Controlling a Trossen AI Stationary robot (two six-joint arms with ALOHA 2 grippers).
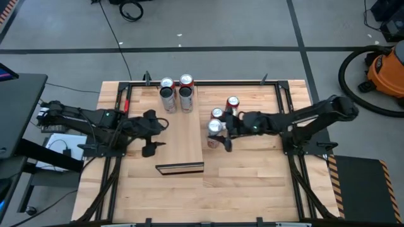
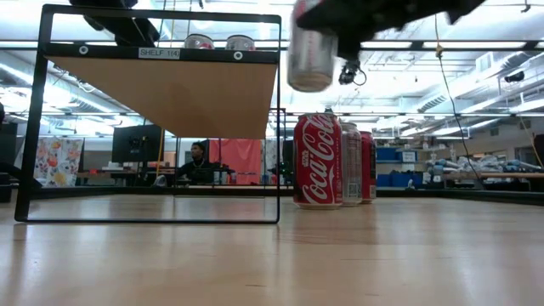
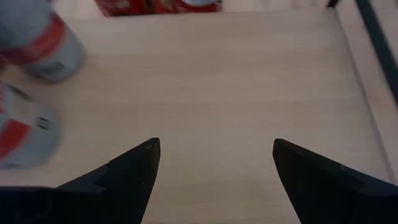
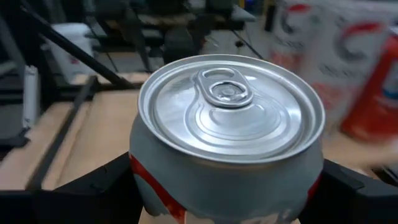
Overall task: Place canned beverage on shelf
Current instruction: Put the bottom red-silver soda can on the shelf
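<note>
The shelf (image 1: 183,135) is a long pale board on a black frame, running from the far side toward the near side at the table's middle. Two silver cans (image 1: 166,94) (image 1: 186,91) stand on its far end. My right gripper (image 1: 218,132) is just right of the shelf, shut on a silver can with a red band (image 4: 230,106), which hangs high above the table (image 2: 310,55). My left gripper (image 3: 214,149) hovers open over the shelf's left edge (image 1: 153,132), with nothing between its fingers. My right gripper pinches the can's side wall (image 4: 146,180) between its two fingers, below the top rim, one finger (image 4: 102,183) on each side. The fingers come about level from the table's right. The can is upright, pull-tab up, lifted clear of the table.
Red and silver cans (image 2: 317,160) (image 2: 351,161) stand on the table right of the shelf, beneath and beyond the held can, also in the high view (image 1: 232,104). A black frame (image 1: 278,85) runs along the table's edges. The shelf's middle and near stretch (image 3: 217,81) is bare.
</note>
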